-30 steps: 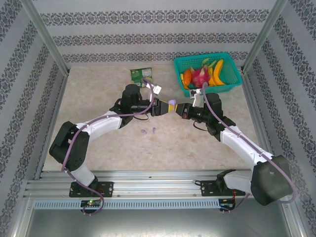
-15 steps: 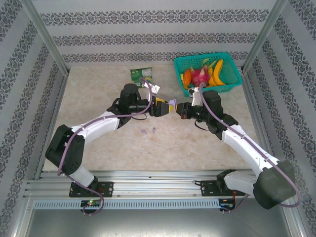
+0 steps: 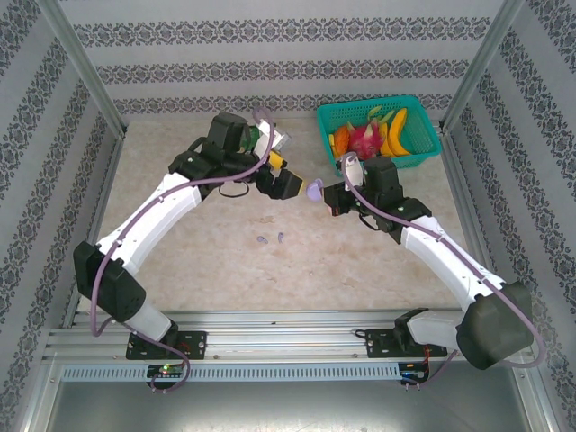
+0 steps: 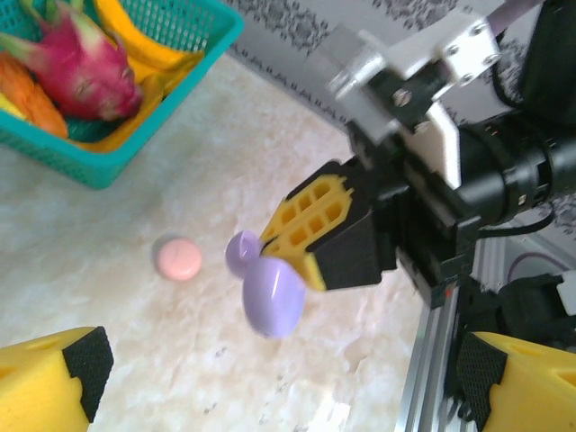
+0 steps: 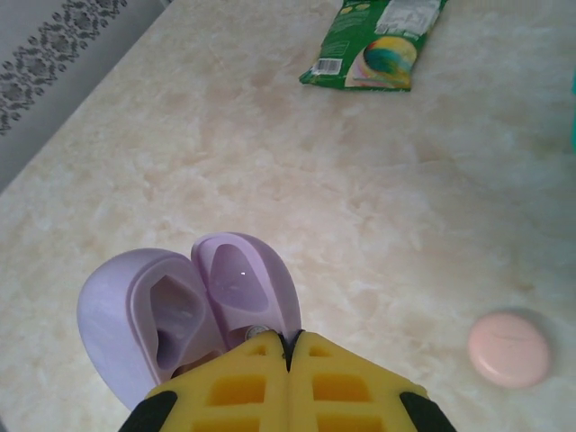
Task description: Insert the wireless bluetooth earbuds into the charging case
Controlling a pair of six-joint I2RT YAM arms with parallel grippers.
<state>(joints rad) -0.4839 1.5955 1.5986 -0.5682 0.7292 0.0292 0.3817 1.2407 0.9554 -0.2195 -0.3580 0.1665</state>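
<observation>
Lavender case (image 5: 189, 306), hinged open like a clam with both hollows facing out, sticks out past the tips of the right jaws. They are clenched on its edge, and their two yellow fingers (image 5: 342, 378) meet with no gap between them. The case hangs above the table (image 3: 342, 270), mid-scene, at the left end of the right arm.

The left jaws stand released and spread wide, grasping nothing. In the left wrist view one padded finger (image 4: 45, 387) sits at each lower corner, and the case shows between and beyond them, apart from both. From above, the left jaws sit just left of the case, with a small gap between.

The earbuds (image 3: 262, 240), two tiny lavender bits, lie side by side on the table. They are nearer than both sets of jaws and a little left of the case, well apart from it and touching neither arm.

A pink case (image 5: 509, 349), round and shut, rests on the table near the held one. A teal basket (image 4: 117, 155) of fruit stands at the far right. A green packet (image 5: 373, 45) lies on the table to its left.
</observation>
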